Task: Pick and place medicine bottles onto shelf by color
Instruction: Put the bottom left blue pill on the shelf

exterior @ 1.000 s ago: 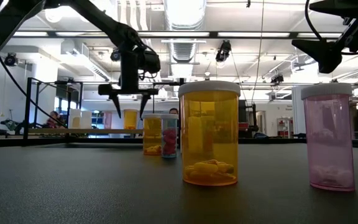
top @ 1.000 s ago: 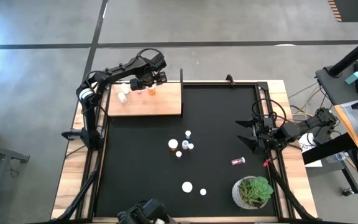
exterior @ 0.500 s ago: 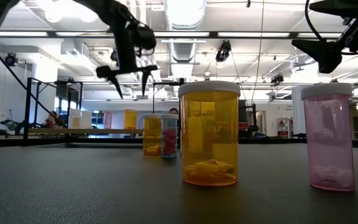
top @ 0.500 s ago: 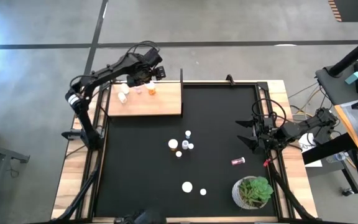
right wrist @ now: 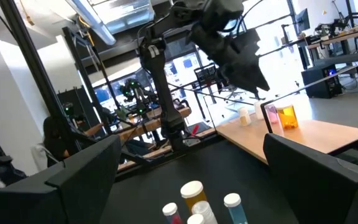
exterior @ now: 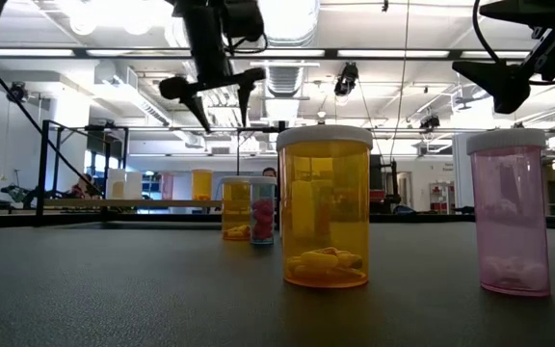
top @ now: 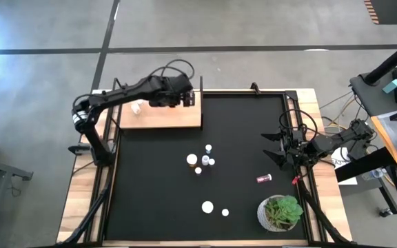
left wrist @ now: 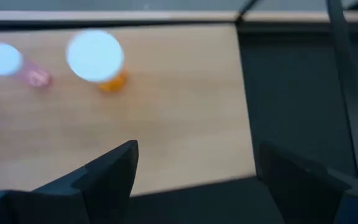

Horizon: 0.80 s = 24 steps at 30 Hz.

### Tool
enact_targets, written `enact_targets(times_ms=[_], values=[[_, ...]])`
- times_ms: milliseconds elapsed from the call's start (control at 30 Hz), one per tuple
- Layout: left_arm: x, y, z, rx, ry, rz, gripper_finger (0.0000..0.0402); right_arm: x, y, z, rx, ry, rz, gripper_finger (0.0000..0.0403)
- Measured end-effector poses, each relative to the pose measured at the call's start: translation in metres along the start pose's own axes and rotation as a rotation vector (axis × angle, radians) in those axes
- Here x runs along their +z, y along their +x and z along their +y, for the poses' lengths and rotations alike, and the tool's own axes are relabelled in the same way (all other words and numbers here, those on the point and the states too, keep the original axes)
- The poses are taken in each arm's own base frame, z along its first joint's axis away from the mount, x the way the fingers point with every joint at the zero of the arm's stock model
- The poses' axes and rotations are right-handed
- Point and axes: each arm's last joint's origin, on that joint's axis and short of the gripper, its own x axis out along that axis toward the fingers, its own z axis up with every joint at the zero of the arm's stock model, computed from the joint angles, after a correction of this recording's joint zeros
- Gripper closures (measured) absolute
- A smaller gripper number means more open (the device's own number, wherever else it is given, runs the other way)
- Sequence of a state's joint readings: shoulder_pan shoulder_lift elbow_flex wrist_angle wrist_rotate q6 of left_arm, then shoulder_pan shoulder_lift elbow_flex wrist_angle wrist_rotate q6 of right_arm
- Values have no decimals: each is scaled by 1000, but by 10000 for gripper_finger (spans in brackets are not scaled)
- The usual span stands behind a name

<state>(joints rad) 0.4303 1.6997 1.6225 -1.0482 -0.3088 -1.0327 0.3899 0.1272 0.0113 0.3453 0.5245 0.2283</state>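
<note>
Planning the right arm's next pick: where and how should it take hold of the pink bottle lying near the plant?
The pink bottle lies on its side on the black mat, cap end toward the right arm. Probably best to come straight down and close the right hand across the middle of its barrel, fingers on the long sides.

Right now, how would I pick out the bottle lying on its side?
Start at the potted plant near the right gripper. Just beyond it on the black mat is a dark red bottle. It alone lies tipped over, apart from the upright cluster at mid-mat.
</note>
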Motion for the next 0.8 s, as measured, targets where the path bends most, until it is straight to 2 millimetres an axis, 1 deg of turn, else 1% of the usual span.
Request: enact_targets(times_ms=[167,333,500,633,800], values=[[-23,-6,-9,-7,54,27,90,0,0,0,0,0,0,19],[-53,-15,-18,-5,30,74,90,0,0,0,0,0,0,19],[-91,-30,-30,-57,-4,174,90,0,0,0,0,0,0,19],[-126,-40,-39,-72,-32,228,90,0,0,0,0,0,0,19],[-170,-34,-51,-35,-54,295,90,0,0,0,0,0,0,19]])
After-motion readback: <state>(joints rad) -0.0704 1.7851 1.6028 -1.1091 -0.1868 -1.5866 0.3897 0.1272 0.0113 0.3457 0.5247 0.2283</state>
